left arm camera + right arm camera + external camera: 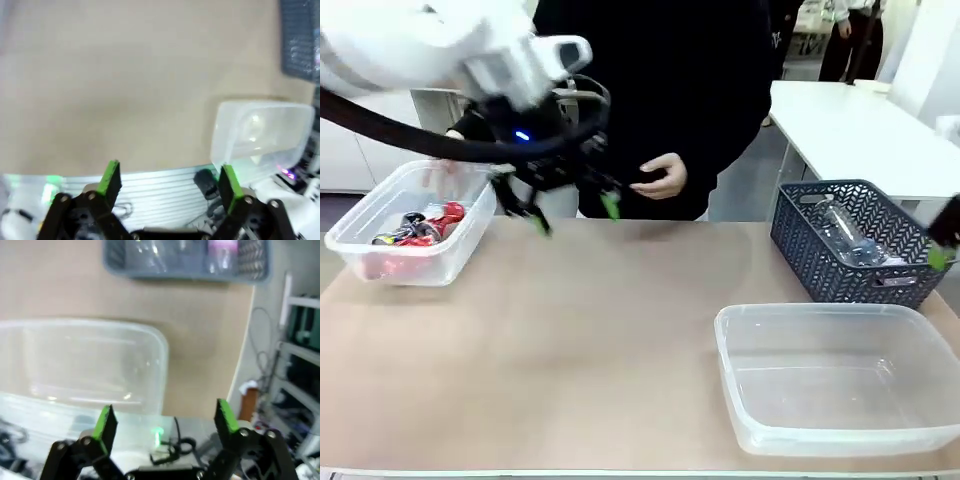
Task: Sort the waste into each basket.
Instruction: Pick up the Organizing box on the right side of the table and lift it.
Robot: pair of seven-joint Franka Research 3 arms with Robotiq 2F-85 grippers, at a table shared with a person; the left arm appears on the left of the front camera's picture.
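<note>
Evidently the cans [415, 228] lie in the far-left tub [420, 270], and a bottle [845, 235] waits in the blue basket [840, 282]. The left gripper [575, 215] and right gripper [165, 416] both gape empty. Grasp the bottle across its middle, lift it clear of the lattice, and release it low over the near-right tub [820, 312].

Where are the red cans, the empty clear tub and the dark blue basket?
red cans [442, 219], front view, red body
empty clear tub [820, 309], front view, far rim
dark blue basket [815, 258], front view, lattice wall
</note>
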